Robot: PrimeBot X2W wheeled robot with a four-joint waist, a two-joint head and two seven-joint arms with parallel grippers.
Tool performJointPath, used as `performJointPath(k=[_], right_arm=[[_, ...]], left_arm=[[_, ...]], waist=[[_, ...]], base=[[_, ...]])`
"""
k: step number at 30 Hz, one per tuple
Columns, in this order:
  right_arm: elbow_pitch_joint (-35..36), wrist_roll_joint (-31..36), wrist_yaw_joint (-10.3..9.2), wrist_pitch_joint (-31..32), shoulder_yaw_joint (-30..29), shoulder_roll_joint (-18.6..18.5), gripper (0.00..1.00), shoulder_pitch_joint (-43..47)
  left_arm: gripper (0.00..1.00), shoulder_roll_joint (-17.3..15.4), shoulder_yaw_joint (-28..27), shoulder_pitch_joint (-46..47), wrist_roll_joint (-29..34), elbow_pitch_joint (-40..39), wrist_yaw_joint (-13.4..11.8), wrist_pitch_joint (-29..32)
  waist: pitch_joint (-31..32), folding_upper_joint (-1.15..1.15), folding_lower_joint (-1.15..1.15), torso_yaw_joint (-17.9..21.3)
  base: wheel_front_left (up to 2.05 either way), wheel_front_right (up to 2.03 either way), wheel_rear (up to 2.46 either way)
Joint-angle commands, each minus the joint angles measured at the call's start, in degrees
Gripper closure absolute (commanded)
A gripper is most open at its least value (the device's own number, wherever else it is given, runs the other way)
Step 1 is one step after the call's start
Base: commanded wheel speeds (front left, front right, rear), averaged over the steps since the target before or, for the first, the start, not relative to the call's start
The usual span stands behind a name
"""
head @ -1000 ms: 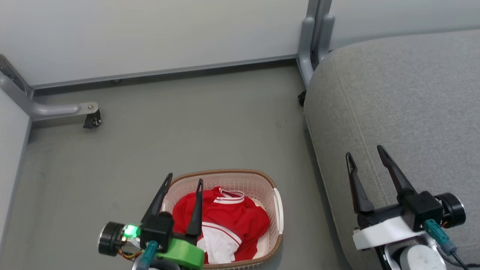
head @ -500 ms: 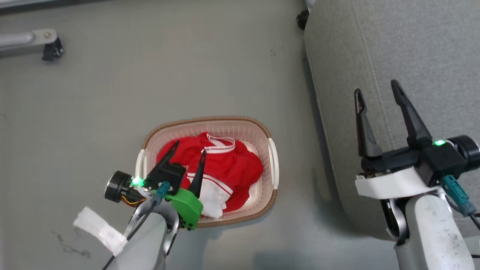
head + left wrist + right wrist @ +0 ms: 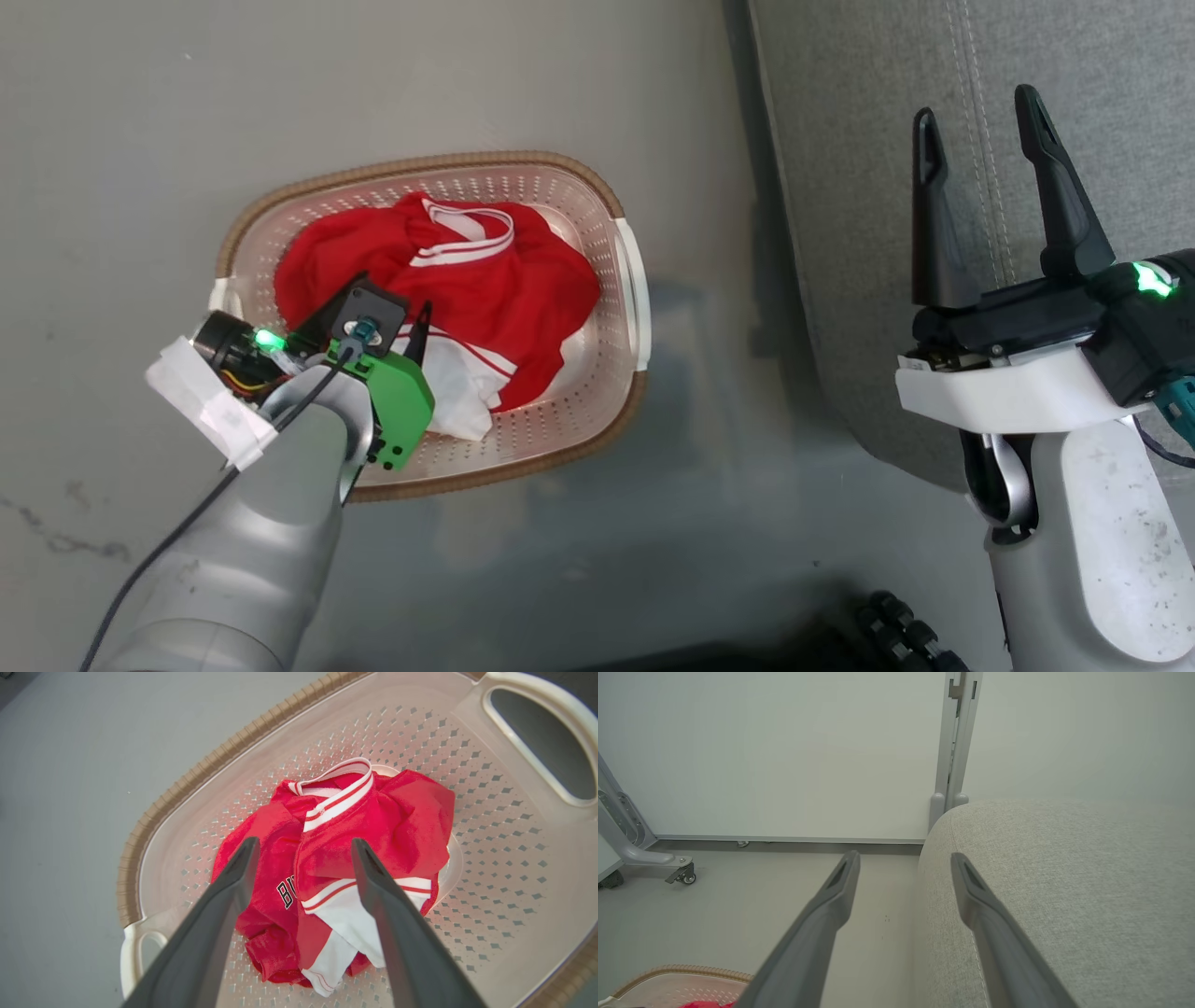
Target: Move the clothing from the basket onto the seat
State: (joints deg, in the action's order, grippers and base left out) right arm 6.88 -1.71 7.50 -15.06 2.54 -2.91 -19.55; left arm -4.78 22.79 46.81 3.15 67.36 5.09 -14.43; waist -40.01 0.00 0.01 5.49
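The cream basket (image 3: 425, 166) with a brown rim stands on the floor, left of the grey seat (image 3: 840, 140). Red clothing (image 3: 485, 280) with white stripes lies crumpled inside it. My left gripper (image 3: 400, 322) points down into the basket, its body hiding one finger. In the left wrist view the left gripper (image 3: 304, 843) is open just over the clothing (image 3: 397, 816), fingers either side of a striped fold; the basket's rim (image 3: 187, 788) curves behind. My right gripper (image 3: 976, 105) is open and holds nothing above the seat's edge. In the right wrist view this gripper (image 3: 904, 857) straddles the edge of the seat (image 3: 1064, 882).
Grey floor (image 3: 728, 485) surrounds the basket, with a narrow gap to the seat. A pale wall with a grey post (image 3: 955, 742) and a caster leg (image 3: 677, 870) stand far off. A dark ribbed part (image 3: 896, 625) shows at the bottom of the head view.
The head camera has tilted down. My left gripper has lowered from beside the basket's near rim into the basket, over the clothing. The right gripper stays open above the seat.
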Motion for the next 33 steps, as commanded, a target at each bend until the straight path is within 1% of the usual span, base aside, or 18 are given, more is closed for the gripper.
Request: performJointPath(k=[1,8,11,22,23,24,25,28,33], right_arm=[[0.5,-0.7,-0.02,-0.2,0.2,0.0,0.0,-1.4],[2.6,-5.2,-0.02,-0.2,1.1,0.1,0.0,-3.2],[3.4,-5.9,-0.02,-0.2,1.5,0.0,0.0,-3.8],[6.7,-6.8,-0.02,-0.2,1.1,0.0,0.0,-5.1],[6.9,-6.8,-0.02,-0.2,1.2,0.0,0.0,-5.1],[7.0,-6.7,-0.02,-0.2,1.2,0.0,0.0,-5.0],[7.0,-6.5,-0.02,-0.2,1.3,0.0,0.0,-5.0],[7.0,-6.2,-0.02,-0.2,1.2,0.0,0.0,-4.8],[6.8,-5.6,-0.02,-0.2,0.9,0.0,0.0,-4.3]], left_arm=[[0.0,-1.4,0.5,2.1,0.5,0.9,0.4,0.1],[0.0,-4.2,2.5,6.7,1.8,4.5,0.9,1.5],[0.0,-5.0,2.6,7.7,1.6,5.0,0.2,1.8],[0.0,-5.6,3.9,8.4,1.0,6.0,-0.2,2.2],[0.49,-5.7,4.2,8.4,1.3,6.1,-0.3,2.1],[0.68,-5.6,4.4,8.3,1.4,6.1,-0.6,2.1],[1.0,-5.5,4.5,8.3,1.4,6.1,-0.9,2.0],[1.0,-5.4,5.1,8.1,1.6,6.1,-2.2,1.4],[1.0,-4.1,4.8,6.4,0.1,6.2,-1.9,0.2]], waist=[[-7.8,0.0,-0.01,5.8],[-12.2,0.0,-0.01,8.6],[-13.4,0.0,-0.01,9.2],[-14.8,0.0,-0.01,10.1],[-14.8,0.0,-0.01,10.1],[-14.7,0.0,-0.01,10.1],[-14.6,0.0,-0.01,10.0],[-14.0,0.0,-0.01,9.8],[-11.9,0.0,-0.01,8.9]], base=[[0.0,0.0,0.0],[0.0,0.0,0.0],[0.0,0.0,0.0],[0.0,0.0,0.0],[0.0,0.0,0.0],[0.0,0.0,0.0],[0.0,0.0,0.0],[0.0,0.0,0.0],[0.0,0.0,0.0]])
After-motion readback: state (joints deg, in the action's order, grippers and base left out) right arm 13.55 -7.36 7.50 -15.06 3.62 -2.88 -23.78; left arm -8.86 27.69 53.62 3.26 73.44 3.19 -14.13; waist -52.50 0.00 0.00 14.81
